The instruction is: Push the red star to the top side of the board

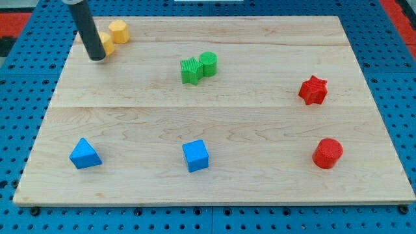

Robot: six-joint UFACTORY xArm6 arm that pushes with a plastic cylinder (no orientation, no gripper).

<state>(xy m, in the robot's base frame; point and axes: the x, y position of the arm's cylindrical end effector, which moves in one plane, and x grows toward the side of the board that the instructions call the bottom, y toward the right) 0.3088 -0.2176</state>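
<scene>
The red star [312,90] is a small chunky block with blunt points, glossy red, lying flat on the wooden board [214,175] at about 3 o'clock from the board's centre, near the right edge and apart from every other block.

By count: two red blocks, two blue, two green, two yellow, eight in all.

Nearest the view's bottom sit three blocks in a row: a blue triangular block [85,154] at 8 o'clock, a blue cube [195,156] at 6 o'clock, and a red cylinder [327,153] at 4 o'clock, directly below the red star.

Further up, just above centre at 12 o'clock, a green ribbed block [190,71] and a green cylinder [208,63] touch each other.

Farthest, at 10 o'clock in the top left corner, are two yellow blocks: one yellow block [107,44] partly hidden behind the rod, another yellow block [119,31] just beyond it.

My tip [97,58] rests on the board at the nearer yellow block's left side, seemingly touching it, well away from the red star. The rod has no pincer and holds nothing.
</scene>
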